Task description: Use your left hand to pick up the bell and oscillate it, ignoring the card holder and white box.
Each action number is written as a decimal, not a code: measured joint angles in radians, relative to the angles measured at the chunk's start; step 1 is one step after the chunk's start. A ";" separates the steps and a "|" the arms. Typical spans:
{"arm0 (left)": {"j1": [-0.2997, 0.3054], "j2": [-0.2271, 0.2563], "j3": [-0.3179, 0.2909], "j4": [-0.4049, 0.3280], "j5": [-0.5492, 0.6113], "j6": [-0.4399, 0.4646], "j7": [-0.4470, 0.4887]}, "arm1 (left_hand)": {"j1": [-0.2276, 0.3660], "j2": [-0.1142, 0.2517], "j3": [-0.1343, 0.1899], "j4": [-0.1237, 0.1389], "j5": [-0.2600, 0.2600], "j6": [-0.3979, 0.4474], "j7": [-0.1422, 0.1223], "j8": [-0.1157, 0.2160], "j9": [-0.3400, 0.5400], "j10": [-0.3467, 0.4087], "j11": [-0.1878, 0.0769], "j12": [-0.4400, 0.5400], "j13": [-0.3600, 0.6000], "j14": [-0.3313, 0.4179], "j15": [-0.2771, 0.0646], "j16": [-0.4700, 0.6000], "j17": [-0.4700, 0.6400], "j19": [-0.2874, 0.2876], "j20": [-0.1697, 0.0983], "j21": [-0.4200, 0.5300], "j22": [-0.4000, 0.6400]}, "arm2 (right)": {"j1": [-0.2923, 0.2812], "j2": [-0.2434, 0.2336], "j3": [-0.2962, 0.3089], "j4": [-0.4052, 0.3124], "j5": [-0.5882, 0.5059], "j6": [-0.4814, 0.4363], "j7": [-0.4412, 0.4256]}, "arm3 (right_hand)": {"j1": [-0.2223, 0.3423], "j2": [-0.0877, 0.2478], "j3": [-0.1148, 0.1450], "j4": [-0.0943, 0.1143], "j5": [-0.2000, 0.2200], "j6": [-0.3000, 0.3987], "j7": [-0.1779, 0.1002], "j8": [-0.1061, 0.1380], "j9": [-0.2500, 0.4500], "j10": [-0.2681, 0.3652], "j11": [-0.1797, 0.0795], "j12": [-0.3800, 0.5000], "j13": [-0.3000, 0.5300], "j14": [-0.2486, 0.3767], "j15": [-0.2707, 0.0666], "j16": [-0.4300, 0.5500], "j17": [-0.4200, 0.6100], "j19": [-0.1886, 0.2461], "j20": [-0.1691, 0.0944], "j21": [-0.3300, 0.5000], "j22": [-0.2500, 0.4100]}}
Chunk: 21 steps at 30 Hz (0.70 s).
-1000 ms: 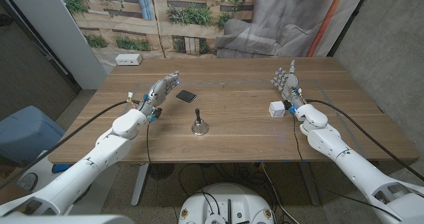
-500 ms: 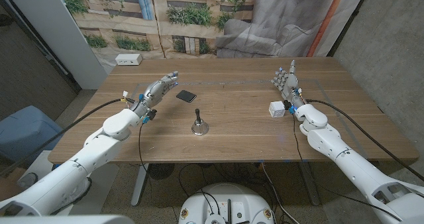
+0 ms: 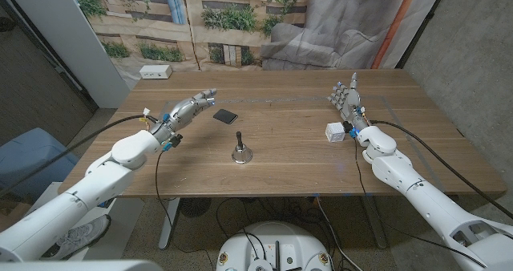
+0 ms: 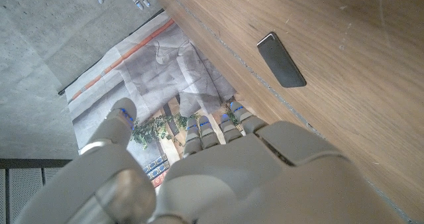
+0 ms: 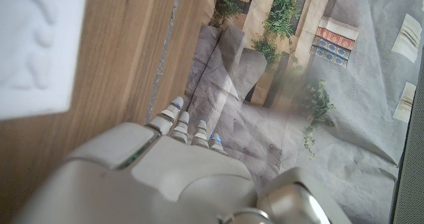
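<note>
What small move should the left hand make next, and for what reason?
Probably it should swing toward the table's near edge and the robot's right, to come over the bell. The left hand holds nothing, fingers extended, near the black card holder. The bell stands upright and untouched, nearer the robot than both.

The left hand (image 3: pixel 186 109) is stretched forward above the table with its fingers (image 3: pixel 205 96) extended and slightly apart, holding nothing. The right hand (image 3: pixel 346 101) is held level, fingers (image 3: pixel 342 89) pointing forward and apart, holding nothing.
</note>
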 measured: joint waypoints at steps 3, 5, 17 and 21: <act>0.016 0.016 -0.005 -0.010 0.004 -0.005 -0.007 | 0.009 -0.009 0.000 0.000 0.000 0.004 -0.004 0.005 0.000 0.006 -0.006 0.003 0.000 0.004 0.004 0.000 0.000 0.000 0.000 0.000 -0.002 | 0.000 0.000 0.000 0.000 0.000 0.000 0.000 | 0.000 0.000 0.000 0.000 0.000 0.000 0.000 0.000 0.000 0.000 0.000 0.000 0.000 0.000 0.000 0.000 0.000 0.000 0.000 0.000 0.000; 0.027 0.025 -0.009 -0.016 0.007 -0.008 -0.008 | 0.014 -0.014 0.000 0.000 0.000 0.005 -0.005 0.008 0.000 0.007 -0.007 0.003 0.000 0.006 0.001 0.000 0.000 0.000 0.000 0.000 -0.002 | 0.000 0.000 0.000 0.000 0.000 0.000 0.000 | 0.000 0.000 0.000 0.000 0.000 0.000 0.000 0.000 0.000 0.000 0.000 0.000 0.000 0.000 0.000 0.000 0.000 0.000 0.000 0.000 0.000; 0.062 0.056 -0.015 -0.034 0.020 -0.025 -0.029 | 0.046 -0.046 0.000 0.000 0.000 0.010 -0.011 0.008 0.000 0.022 -0.010 0.007 0.000 0.013 0.005 0.000 0.004 0.008 0.000 0.000 -0.002 | 0.000 0.000 0.000 0.000 0.000 0.000 -0.002 | 0.000 0.000 0.000 0.000 0.000 0.000 0.000 0.000 0.000 0.000 0.000 0.000 0.000 0.000 0.000 0.000 0.000 0.000 0.000 0.000 0.000; 0.071 0.066 -0.011 -0.037 0.025 -0.030 -0.041 | 0.064 -0.064 -0.003 0.003 0.000 0.007 -0.015 0.008 0.000 0.029 -0.017 0.007 0.000 0.013 0.005 0.000 0.005 0.011 -0.004 0.000 0.001 | 0.001 0.001 0.000 0.000 -0.001 0.000 -0.003 | 0.000 0.000 0.000 0.000 0.000 0.000 0.000 0.000 0.000 0.000 0.000 0.000 0.000 0.000 0.000 0.000 0.000 0.000 0.000 0.000 0.000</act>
